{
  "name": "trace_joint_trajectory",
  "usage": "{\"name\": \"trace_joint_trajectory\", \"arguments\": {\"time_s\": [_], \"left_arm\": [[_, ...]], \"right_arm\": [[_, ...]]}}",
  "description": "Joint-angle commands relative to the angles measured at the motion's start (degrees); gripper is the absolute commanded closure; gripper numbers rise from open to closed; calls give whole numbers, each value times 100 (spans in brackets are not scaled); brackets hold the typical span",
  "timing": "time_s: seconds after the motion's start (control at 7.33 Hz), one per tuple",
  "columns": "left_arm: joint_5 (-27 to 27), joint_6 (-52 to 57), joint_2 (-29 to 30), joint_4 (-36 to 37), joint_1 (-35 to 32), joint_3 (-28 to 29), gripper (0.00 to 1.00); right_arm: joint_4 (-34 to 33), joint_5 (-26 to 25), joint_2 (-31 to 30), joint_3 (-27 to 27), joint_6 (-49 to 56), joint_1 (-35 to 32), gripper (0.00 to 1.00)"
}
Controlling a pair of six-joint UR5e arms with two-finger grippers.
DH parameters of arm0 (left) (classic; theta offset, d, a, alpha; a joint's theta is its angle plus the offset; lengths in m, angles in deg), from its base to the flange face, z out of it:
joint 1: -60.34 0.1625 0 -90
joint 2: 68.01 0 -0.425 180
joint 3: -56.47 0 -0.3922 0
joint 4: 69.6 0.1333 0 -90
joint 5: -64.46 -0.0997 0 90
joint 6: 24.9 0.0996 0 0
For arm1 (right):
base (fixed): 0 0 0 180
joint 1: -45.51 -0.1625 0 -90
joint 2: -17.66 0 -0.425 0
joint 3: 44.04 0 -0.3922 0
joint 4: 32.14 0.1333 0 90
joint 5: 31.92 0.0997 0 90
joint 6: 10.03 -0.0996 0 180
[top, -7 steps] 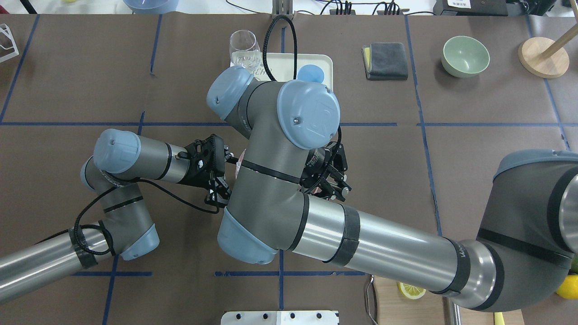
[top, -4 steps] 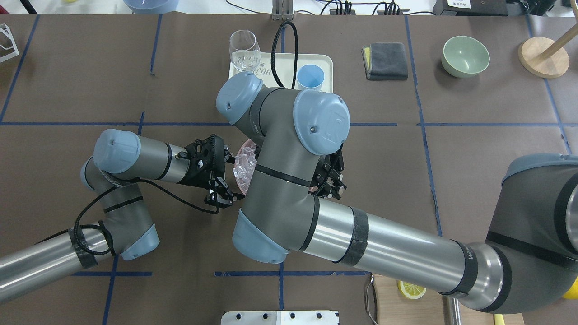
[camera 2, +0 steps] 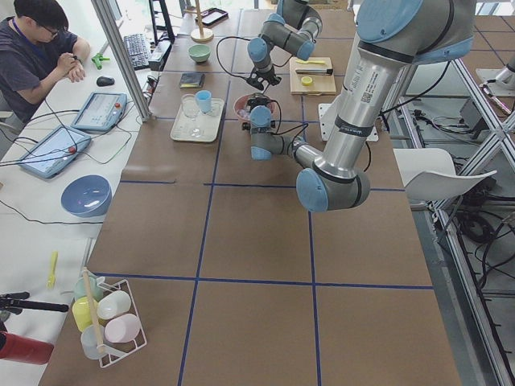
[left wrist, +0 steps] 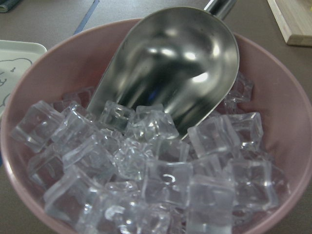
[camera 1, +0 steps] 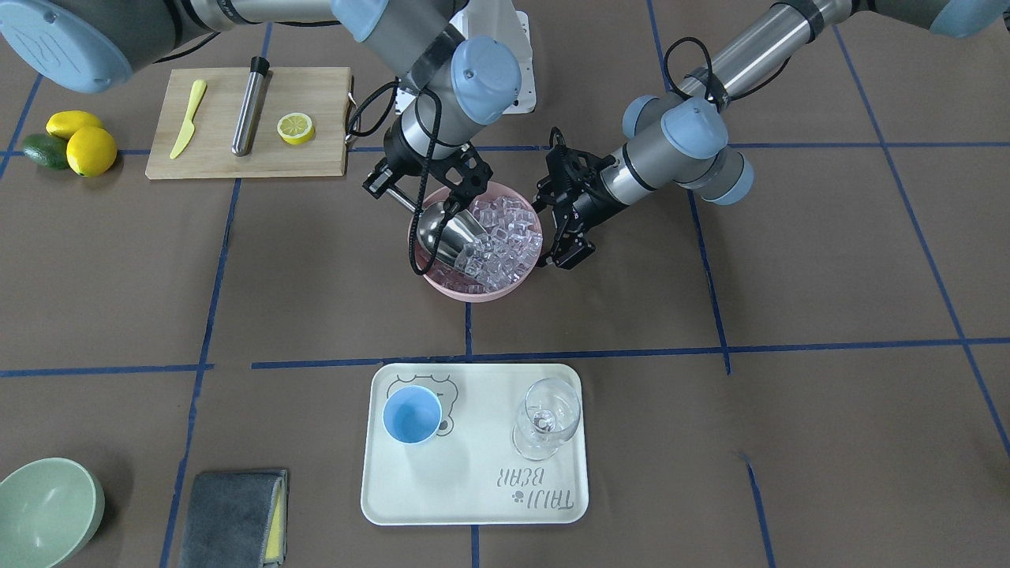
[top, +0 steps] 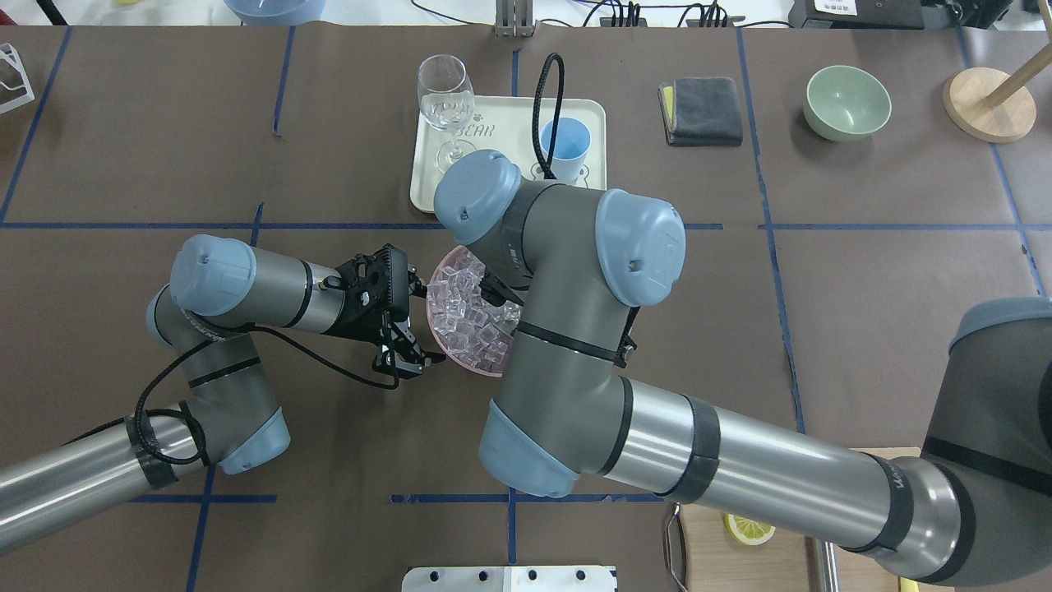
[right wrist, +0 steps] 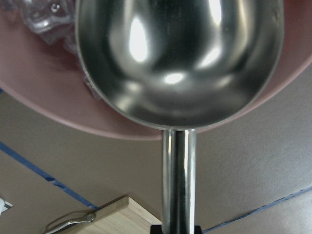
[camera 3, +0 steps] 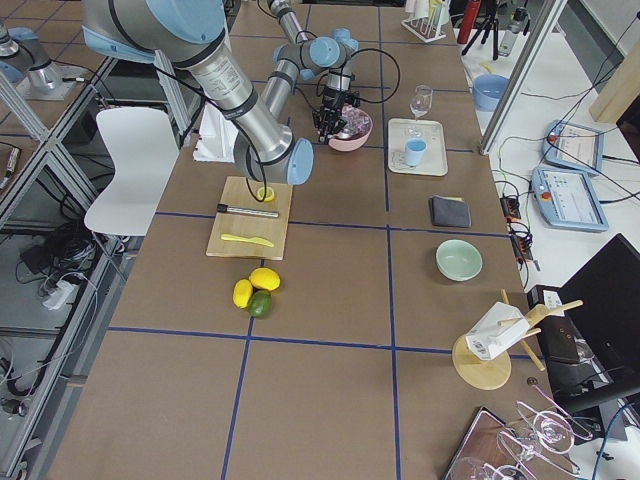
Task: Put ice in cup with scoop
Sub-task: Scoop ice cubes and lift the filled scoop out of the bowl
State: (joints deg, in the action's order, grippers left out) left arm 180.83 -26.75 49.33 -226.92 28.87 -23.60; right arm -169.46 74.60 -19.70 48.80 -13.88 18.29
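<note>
A pink bowl full of ice stands mid-table. My right gripper is shut on the rod handle of the steel scoop. The scoop's trough is empty and tilted, with its front lip resting on the ice. In the right wrist view, the scoop hangs over the bowl's rim. My left gripper has its fingers wide apart next to the bowl's rim; I cannot tell if it touches. The light-blue cup stands empty on the tray, apart from both grippers.
A white tray also holds a wine glass. A cutting board carries a steel cylinder, a yellow knife and a lemon slice. Lemons, a green bowl and a grey cloth lie at the edges.
My right arm has swung to the right in the overhead view, which uncovers the bowl, the ice and the cup. The left arm has not moved.
</note>
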Motion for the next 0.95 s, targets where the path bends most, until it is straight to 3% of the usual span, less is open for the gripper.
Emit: {"name": "trace_joint_trajectory", "arguments": {"time_s": [0.0,0.27,0.82], "left_arm": [[0,0,0,0,0,0,0],[0,0,0,0,0,0,0],[0,0,0,0,0,0,0]], "right_arm": [[283,0,-411,463,-54,68,100],[1151,9,-841,699,-343,68,100],[1191,70,-1010,1481,-380,7,100]]}}
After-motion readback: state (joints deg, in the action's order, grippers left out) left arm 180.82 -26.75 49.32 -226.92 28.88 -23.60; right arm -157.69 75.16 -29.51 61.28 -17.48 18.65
